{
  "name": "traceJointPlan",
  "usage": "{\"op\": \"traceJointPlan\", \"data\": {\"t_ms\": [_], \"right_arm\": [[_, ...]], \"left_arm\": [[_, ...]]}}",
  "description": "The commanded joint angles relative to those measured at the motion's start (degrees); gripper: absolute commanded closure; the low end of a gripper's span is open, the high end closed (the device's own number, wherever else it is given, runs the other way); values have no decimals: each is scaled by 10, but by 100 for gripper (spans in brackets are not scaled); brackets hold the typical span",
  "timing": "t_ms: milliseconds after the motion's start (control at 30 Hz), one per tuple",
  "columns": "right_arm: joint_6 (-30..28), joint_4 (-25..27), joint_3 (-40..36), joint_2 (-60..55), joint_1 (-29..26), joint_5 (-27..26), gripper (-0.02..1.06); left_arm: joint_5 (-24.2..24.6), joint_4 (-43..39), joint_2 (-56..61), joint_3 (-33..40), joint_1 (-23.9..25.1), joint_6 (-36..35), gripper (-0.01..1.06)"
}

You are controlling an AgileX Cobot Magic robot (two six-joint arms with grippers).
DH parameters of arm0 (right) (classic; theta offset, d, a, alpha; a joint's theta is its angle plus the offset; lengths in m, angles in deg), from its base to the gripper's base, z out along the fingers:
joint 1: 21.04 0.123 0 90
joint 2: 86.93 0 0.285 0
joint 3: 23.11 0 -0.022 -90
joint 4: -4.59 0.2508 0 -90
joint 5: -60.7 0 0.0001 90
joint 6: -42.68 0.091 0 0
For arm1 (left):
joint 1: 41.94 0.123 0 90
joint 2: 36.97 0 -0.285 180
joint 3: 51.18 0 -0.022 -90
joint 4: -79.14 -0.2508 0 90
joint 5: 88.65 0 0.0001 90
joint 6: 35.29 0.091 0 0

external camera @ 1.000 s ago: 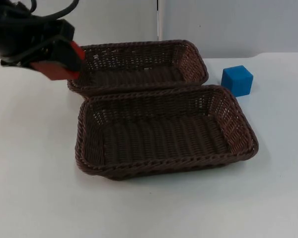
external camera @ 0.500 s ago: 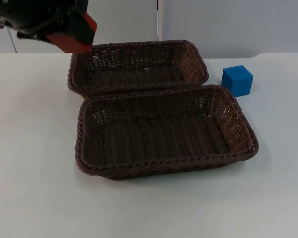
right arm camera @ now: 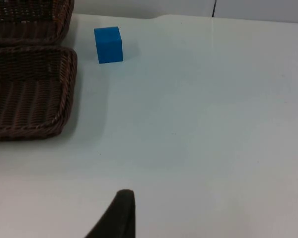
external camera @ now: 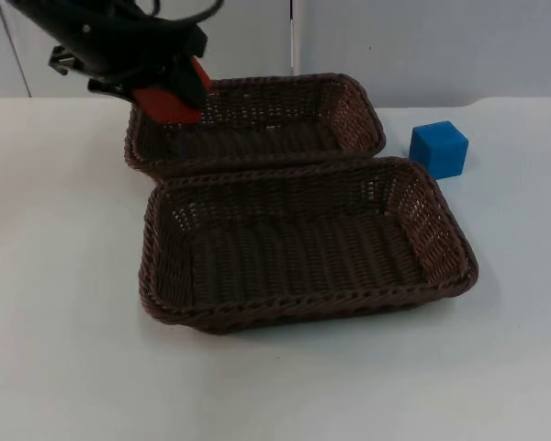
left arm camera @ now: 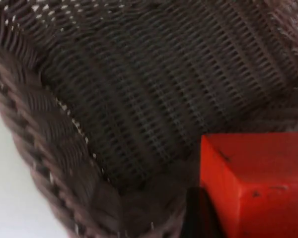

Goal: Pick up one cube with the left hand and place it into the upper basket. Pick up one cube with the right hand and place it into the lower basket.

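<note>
Left gripper (external camera: 170, 96) hangs at the upper left of the top view, jaws grasping the red cube (external camera: 171, 99) above the left end of the upper basket (external camera: 349, 96). Not released yet, so the first drop is close but unfinished. The blue cube (external camera: 438, 149) sits untouched on the bench (external camera: 64, 349), right of both baskets. Lower basket (external camera: 441, 220) holds nothing. The right arm waits; whether its jaws are apart or closed, I can't tell.
</note>
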State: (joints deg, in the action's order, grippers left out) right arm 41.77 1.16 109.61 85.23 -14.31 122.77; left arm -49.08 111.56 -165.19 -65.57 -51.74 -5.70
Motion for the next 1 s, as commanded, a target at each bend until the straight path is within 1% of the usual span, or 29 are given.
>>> {"op": "traceJointPlan", "data": {"t_ms": [0,33,67,167,200,300,367,400,433,500,633,900,967], "right_arm": [[-1,-3,-4,1,-1,-4,-1],[-1,-3,-4,1,-1,-4,-1],[-1,-3,-4,1,-1,-4,-1],[-1,-3,-4,1,-1,-4,-1],[-1,-3,-4,1,-1,-4,-1],[-1,-3,-4,1,-1,-4,-1],[-1,-1,-4,1,-1,-4,-1],[-1,-1,-4,1,-1,-4,-1],[-1,-1,-4,1,-1,-4,-1],[-1,-1,-4,1,-1,-4,-1],[-1,-1,-4,1,-1,-4,-1],[-1,-1,-4,1,-1,-4,-1],[-1,-1,-4,1,-1,-4,-1]], "left_arm": [[3,-51,-19,-39,-21,-40,105],[3,-77,-30,-61,-32,-64,105],[3,-77,-30,-61,-32,-64,105],[3,-165,-67,-125,-63,-124,105],[3,-165,-67,-125,-63,-124,105],[2,-249,-106,-183,-83,-180,105],[3,-285,-130,-214,-92,-217,105],[3,-285,-130,-214,-92,-217,105],[3,-293,-147,-232,-95,-227,105],[3,-286,-164,-245,-96,-228,105],[-9,-273,-180,-251,-96,-228,105],[-34,-274,-212,-252,-96,-231,105],[-41,-274,-220,-252,-96,-241,105]]}}
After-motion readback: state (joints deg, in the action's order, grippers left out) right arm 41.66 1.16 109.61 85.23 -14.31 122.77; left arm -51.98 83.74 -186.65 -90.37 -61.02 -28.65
